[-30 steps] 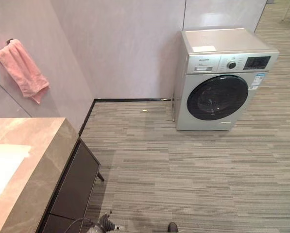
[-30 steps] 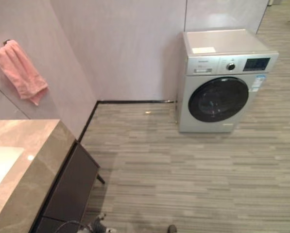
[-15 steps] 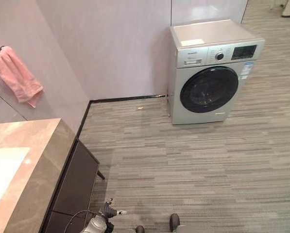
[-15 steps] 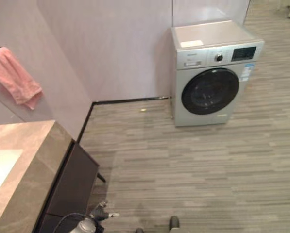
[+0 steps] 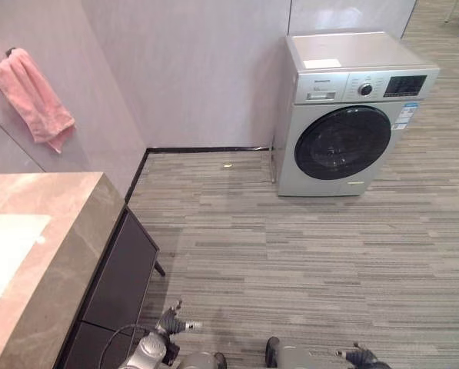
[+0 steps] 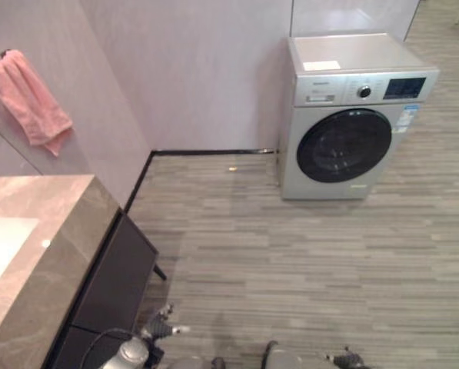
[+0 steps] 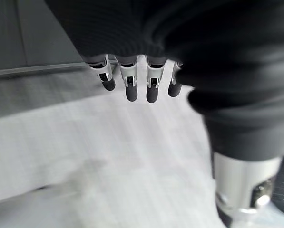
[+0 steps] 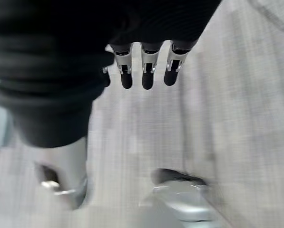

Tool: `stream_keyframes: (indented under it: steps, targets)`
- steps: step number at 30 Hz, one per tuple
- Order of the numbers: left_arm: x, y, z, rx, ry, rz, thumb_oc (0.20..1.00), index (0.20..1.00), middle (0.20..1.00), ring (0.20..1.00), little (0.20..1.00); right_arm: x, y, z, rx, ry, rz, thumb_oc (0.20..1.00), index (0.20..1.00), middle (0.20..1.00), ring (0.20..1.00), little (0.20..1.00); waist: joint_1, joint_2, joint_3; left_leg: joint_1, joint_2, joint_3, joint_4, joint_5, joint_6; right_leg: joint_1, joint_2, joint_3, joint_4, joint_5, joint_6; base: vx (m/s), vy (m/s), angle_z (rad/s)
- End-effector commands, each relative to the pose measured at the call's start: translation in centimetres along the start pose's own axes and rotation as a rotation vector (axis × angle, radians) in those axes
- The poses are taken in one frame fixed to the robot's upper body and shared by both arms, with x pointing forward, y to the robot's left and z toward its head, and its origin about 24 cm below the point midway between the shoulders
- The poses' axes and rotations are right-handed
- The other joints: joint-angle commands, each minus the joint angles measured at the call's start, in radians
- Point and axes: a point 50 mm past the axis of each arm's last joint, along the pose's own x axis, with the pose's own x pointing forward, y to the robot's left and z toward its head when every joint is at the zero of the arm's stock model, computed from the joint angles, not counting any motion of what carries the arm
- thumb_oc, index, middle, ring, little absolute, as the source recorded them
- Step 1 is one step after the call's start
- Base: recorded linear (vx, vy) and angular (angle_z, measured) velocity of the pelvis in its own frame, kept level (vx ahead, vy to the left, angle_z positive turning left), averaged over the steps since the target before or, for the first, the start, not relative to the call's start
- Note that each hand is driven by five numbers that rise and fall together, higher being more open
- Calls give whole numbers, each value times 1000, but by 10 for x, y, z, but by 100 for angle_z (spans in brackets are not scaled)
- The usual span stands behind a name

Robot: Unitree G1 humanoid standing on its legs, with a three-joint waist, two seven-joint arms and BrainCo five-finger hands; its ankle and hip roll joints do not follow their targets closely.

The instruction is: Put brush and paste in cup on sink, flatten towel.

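A pink towel (image 5: 33, 96) hangs bunched over a bar on the left wall, high above the counter. Below it lies the brown marble counter (image 5: 68, 246) with a white basin (image 5: 6, 242) set in it. My left hand (image 5: 173, 325) hangs low beside the counter's cabinet. In the left wrist view its fingers (image 7: 127, 83) are straight over the floor and hold nothing. My right hand (image 5: 360, 357) hangs at the lower right. Its fingers (image 8: 144, 73) are straight too, with only floor past them.
A dark cabinet (image 5: 118, 288) stands under the counter. A silver washing machine (image 5: 352, 115) with a round dark door stands against the back wall. Grey striped floor (image 5: 291, 254) spreads between them.
The camera has shifted, so the whole scene sits a little differently. My right hand now shows at the bottom edge, and more of my left hand is in view. Nothing else moved.
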Motion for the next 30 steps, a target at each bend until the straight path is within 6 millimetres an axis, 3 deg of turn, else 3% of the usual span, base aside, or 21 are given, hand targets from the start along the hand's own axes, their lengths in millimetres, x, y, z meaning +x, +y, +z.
stream_keyframes:
  steps: [1,4,8,14,17,19,20,25,27,30]
  targets:
    - [2,20,6,-104,-52,110,1000,1000,1000,1000,1000,-1,-2,23,122,-154,-3,1000,1000,1000,1000,1000,3,-21,4,-10,-22,31,93,-25,7,133,-8,25,5,-63,62,21,-40,-13]
    - [4,20,6,-114,-42,128,1000,1000,1000,1000,1000,-3,12,34,65,-199,62,1000,1000,1000,1000,1000,10,-35,1,0,-21,34,104,-43,9,140,-4,22,13,-78,56,42,-28,-6]
    - [4,22,6,-119,-41,145,1000,1000,1000,1000,1000,-5,19,32,40,-202,88,1000,1000,1000,1000,1000,16,-44,-5,11,-20,30,91,-33,1,157,-1,13,-16,-73,58,77,-17,-2]
    - [0,21,0,-145,-32,146,1000,1000,1000,1000,1000,-6,11,28,91,-201,52,1000,1000,1000,1000,1000,22,-45,-16,10,-50,-1,16,63,-18,211,-1,7,-174,-2,75,78,54,5]
    - [-5,19,0,-120,-49,128,1000,1000,1000,1000,1000,-7,6,33,121,-220,57,1000,1000,1000,1000,1000,20,-9,-37,58,-85,1,-115,125,-13,199,-24,37,-199,64,119,89,234,11]
    - [-7,21,1,-110,-61,123,1000,1000,1000,1000,1000,-7,7,38,112,-242,60,1000,1000,1000,1000,1000,18,1,-35,78,-95,7,-146,126,-1,168,-40,45,-155,93,132,90,250,-13]
    - [-9,29,2,-75,-73,130,1000,1000,1000,1000,1000,-8,14,51,107,-288,85,1000,1000,1000,1000,1000,6,14,-12,125,-106,31,-190,93,29,86,-69,57,-11,153,139,118,318,-11]
    - [-7,30,-2,-47,-48,138,1000,1000,1000,1000,1000,-12,25,57,115,-324,139,1000,1000,1000,1000,1000,-25,20,0,156,-118,23,-184,69,29,-21,-18,102,-36,140,136,155,100,-29]
    - [-3,27,-7,-52,-6,157,1000,1000,1000,1000,1000,-12,28,60,69,-340,154,1000,1000,1000,1000,1000,-47,1,8,212,-142,12,-182,20,21,-90,-34,79,-248,218,154,339,-28,6]
    - [0,23,-10,28,19,125,1000,1000,1000,1000,1000,-15,36,61,17,-354,175,1000,1000,1000,1000,1000,-74,-6,8,295,-138,-8,-223,11,-7,-101,-30,41,-400,263,177,385,-60,19]
